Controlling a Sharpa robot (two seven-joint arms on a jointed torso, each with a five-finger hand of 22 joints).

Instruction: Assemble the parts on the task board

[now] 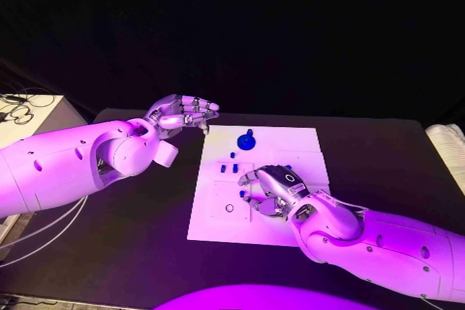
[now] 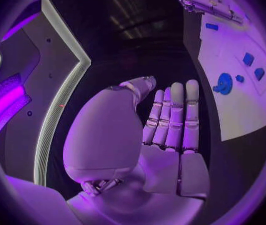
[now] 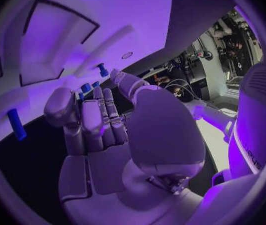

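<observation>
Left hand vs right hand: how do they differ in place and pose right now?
The left hand is raised beyond the task board's far left corner; the right hand is low over the board's middle. The left hand's fingers are straight and together; the right hand's curl downward. Both appear to hold nothing.

Robot lab or demo booth. Black desk (image 1: 388, 155) against dark backdrop, white task board (image 1: 291, 142) at middle with small blue parts (image 1: 246, 141). White side table (image 1: 39, 118) at far left carrying loose cables (image 1: 17, 108). Equipment racks and wiring (image 3: 185, 67) in right wrist view.
</observation>
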